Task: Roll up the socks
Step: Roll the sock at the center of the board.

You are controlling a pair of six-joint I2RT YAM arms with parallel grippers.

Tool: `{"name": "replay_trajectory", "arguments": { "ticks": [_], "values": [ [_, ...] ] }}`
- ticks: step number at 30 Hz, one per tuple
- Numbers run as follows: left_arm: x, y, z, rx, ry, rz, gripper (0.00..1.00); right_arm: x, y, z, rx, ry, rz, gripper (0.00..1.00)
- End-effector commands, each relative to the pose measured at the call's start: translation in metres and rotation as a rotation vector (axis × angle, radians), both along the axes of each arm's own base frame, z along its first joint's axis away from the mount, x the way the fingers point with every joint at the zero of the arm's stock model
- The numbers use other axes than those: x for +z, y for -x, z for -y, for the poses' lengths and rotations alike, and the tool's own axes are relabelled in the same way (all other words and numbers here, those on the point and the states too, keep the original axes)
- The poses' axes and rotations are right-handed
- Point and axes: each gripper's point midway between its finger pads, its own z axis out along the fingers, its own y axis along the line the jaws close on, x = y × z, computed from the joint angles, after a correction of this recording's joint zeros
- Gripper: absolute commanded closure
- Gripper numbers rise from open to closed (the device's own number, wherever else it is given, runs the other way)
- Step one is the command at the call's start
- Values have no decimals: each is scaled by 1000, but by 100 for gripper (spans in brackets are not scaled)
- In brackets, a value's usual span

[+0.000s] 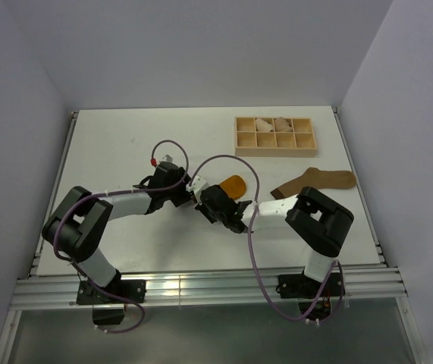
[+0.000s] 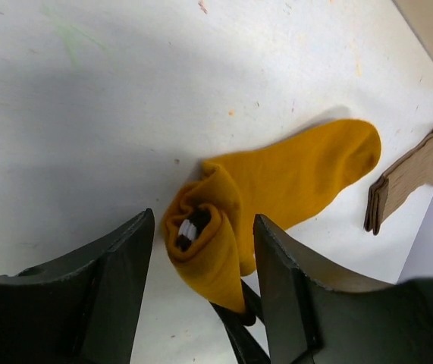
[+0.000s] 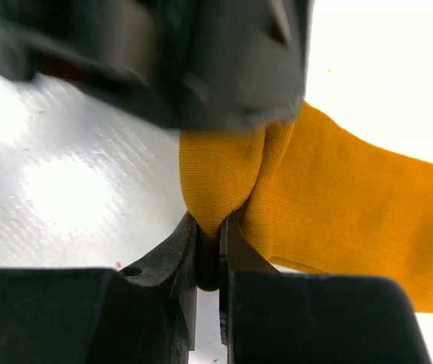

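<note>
On the white table (image 1: 125, 152), a tray (image 1: 237, 135) holds seemingly two pale bundles (image 1: 265, 123); right gripper (image 3: 208, 224) clamps mustard sock (image 2: 292, 178), left gripper (image 2: 203, 220) apart.

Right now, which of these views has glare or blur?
Right wrist: glare washes out the table at left, and the top of the frame is blurred. Left wrist: sharp, mustard sock evenly lit. Top external: bright reflection on the front rail.

Bright, even overhead light casts soft shadows. Glare blooms on the tabletop (image 3: 49, 197) in the right wrist view, whose top is blurred.
</note>
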Motion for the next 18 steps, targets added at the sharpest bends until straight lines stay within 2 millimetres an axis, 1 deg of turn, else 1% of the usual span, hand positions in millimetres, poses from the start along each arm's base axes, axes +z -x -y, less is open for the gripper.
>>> {"name": "replay_trajectory", "arguments": {
  "ticks": [1, 5, 6, 8, 9, 10, 14, 15, 16, 18],
  "values": [
    [12, -1, -8, 8, 9, 36, 39, -22, 29, 7, 1, -54, -194, 100],
    [14, -2, -3, -3, 31, 43, 40, -20, 28, 13, -23, -119, -267, 100],
    [14, -2, -2, -9, 31, 42, 41, -17, 27, 12, -14, -156, -293, 100],
    [13, -5, 1, -19, 36, 42, 43, -16, 26, 16, -24, -188, -323, 100],
    [14, -5, 2, -22, 36, 44, 43, -15, 29, 15, -11, -216, -354, 100],
    [13, -5, 3, -23, 38, 41, 43, -13, 23, 21, -32, -239, -367, 100],
    [15, -3, 5, -27, 67, 47, 43, -16, 16, 34, -79, -319, -453, 100],
    [19, -4, 7, -31, 85, 62, 43, -16, 14, 35, -93, -343, -469, 100],
    [17, -1, 7, -30, 92, 56, 43, -17, 12, 39, -95, -367, -501, 100],
    [21, -1, 10, -37, 116, 62, 43, -15, 10, 39, -103, -404, -532, 100]
  ]
}}
